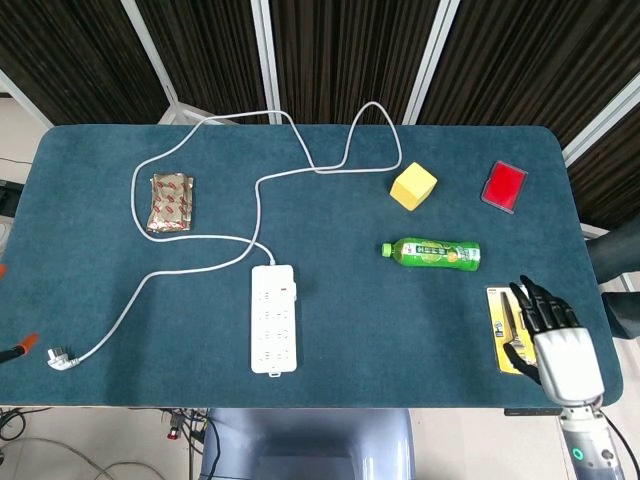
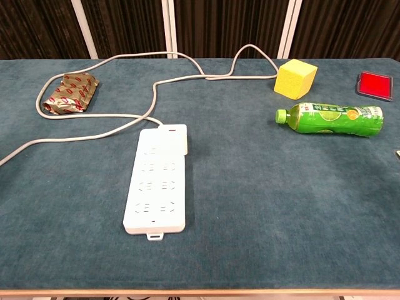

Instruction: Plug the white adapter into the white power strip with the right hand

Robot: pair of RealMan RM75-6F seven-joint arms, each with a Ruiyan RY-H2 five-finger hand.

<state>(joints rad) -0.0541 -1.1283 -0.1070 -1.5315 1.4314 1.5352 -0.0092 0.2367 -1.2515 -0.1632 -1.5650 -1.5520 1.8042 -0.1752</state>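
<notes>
Head view, items on the blue table (image 1: pixel 90 250):
- White power strip (image 1: pixel 274 318), lying flat near the front edge, left of centre, long axis front to back. White adapter (image 1: pixel 287 290) seated at its far right corner.
- White cable (image 1: pixel 258 190) running from the strip's far end in loops to the back edge, then round to a plug (image 1: pixel 60 357) at the front left corner.
- Foil snack packet (image 1: pixel 169 201), left side, inside a cable loop.
- Yellow cube (image 1: pixel 413 186), right of centre; red flat box (image 1: pixel 504 186) near the right edge.
- Green bottle (image 1: pixel 432 254) on its side, well apart from the strip; bare cloth lies between the two.
- Carded tool pack (image 1: pixel 512 330) at the front right corner.
- Right hand (image 1: pixel 552 335) over that corner, above the card's right edge, fingers extended and slightly spread, holding nothing; whether it touches the card cannot be told. Only this view shows it.

Chest view, same table, lower angle:
- Power strip and adapter (image 2: pixel 182 139) shown closer; the adapter sits against the strip's far right edge.
- Packet, cube, bottle and red box repeat; the red box is near the right frame edge.
- Plug, tool pack and both hands fall outside this frame.
- Broad open cloth in front and to the right of the strip.
</notes>
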